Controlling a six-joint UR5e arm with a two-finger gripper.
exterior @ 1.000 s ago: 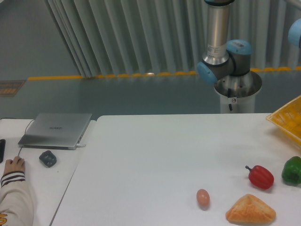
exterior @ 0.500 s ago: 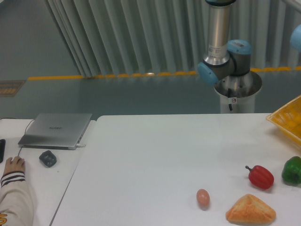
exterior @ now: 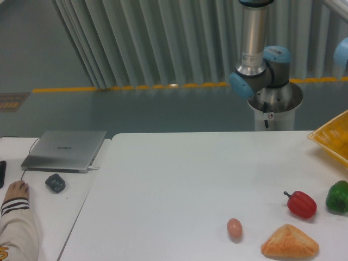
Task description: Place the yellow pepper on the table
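The yellow pepper is out of view. The white table [exterior: 179, 185] fills the lower middle of the camera view. The arm's base and lower joints [exterior: 261, 70] rise behind the table's far right edge. The arm runs out of the frame at the top, so the gripper itself is not in view.
On the table's right front lie a red pepper [exterior: 300, 204], a green pepper [exterior: 338, 197], a brown egg [exterior: 234, 228] and a bread loaf [exterior: 289, 242]. A yellow basket [exterior: 333, 138] juts in at the right edge. A grey laptop [exterior: 65, 149], a mouse [exterior: 55, 182] and a person's hand [exterior: 15, 191] occupy the left desk.
The arm's shoulder joint has shifted slightly to the right, and the blue joint at the far right edge has moved lower in the frame. Objects on the table have not moved.
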